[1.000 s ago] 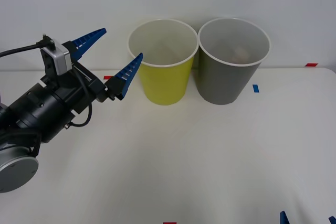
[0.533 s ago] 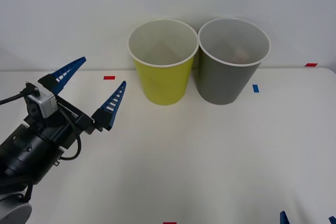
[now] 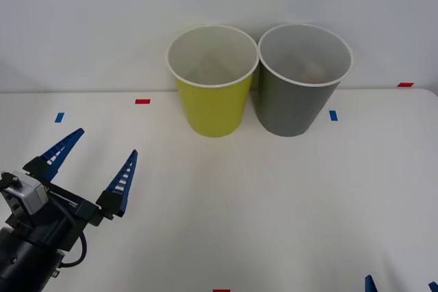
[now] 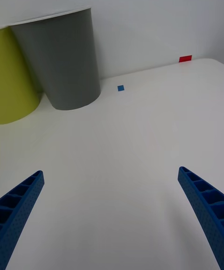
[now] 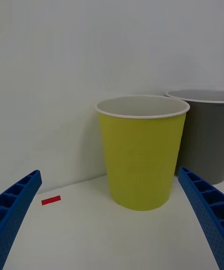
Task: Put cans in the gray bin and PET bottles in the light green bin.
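Your two bins are standing upright side by side at the far edge of the white table [image 3: 274, 203], their rims touching or nearly so: the light green bin [image 3: 212, 104] on the left, the gray bin [image 3: 295, 104] on the right, both tall, round and tapering toward the base, smooth plastic with thin white rims. Down inside the gray bin a pale, orange-tinged shape is lying near the bottom, too indistinct for you to name with certainty as the can. The light green bin is showing a white interior with nothing clearly readable in it. Small flat tape markers are dotting the matte tabletop: a red one [image 3: 142, 101] left of the green bin, a blue one [image 3: 333, 115] just right of the gray bin, another blue one [image 3: 59, 117] farther left, and a red one [image 3: 405, 84] at the far right edge. Your left gripper [image 3: 94, 169] is hovering high at the near left of the table, well apart from the bins, its blue ribbed fingers [image 3: 122, 181] spread wide and pointing up toward the bins with nothing between them; in the left wrist view the same gripper [image 5: 112, 223] is facing the green bin's smooth wall. Your right gripper [image 3: 400, 285] is sitting at the near right corner, only its blue fingertips peeking in; in the right wrist view that gripper [image 4: 112, 218] is parted wide over bare table, holding nothing, the gray bin well ahead of it.
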Available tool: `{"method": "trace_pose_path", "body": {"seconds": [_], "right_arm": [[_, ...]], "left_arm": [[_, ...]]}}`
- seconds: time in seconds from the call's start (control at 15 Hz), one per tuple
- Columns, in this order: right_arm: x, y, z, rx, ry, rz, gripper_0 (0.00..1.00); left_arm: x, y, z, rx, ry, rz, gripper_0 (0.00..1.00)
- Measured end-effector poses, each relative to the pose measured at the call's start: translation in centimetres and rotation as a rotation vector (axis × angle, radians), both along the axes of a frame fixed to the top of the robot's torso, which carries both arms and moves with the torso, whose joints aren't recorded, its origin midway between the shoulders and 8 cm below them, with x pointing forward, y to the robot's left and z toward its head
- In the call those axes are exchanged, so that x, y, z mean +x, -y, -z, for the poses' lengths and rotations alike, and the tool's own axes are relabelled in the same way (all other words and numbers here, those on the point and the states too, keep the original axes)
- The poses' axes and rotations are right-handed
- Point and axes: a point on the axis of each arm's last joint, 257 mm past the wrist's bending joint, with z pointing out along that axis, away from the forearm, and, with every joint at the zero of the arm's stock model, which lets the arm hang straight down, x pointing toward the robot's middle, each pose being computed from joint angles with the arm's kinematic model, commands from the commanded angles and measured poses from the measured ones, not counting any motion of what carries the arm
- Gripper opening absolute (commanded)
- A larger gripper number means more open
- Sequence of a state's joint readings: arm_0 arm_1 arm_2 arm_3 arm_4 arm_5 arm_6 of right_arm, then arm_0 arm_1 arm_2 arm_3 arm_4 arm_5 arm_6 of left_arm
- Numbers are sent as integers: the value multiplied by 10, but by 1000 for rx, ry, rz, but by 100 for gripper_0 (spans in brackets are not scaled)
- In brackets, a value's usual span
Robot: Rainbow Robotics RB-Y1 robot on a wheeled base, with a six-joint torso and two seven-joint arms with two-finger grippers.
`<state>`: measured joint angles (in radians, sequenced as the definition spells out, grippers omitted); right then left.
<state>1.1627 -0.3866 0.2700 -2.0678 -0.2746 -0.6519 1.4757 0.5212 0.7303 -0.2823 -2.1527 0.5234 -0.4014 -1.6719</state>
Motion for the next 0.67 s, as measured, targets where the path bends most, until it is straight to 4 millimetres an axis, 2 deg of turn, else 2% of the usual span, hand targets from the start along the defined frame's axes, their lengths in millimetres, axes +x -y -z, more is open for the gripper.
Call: {"method": "trace_pose_path", "body": {"seconds": [0.47, 0.67], "right_arm": [[0, 0, 0, 0, 0, 0, 100], [0, 0, 0, 0, 0, 0, 100]], "left_arm": [[-46, -29, 38, 62, -52, -120, 100], [-65, -41, 56, 149, -73, -187, 100]]}}
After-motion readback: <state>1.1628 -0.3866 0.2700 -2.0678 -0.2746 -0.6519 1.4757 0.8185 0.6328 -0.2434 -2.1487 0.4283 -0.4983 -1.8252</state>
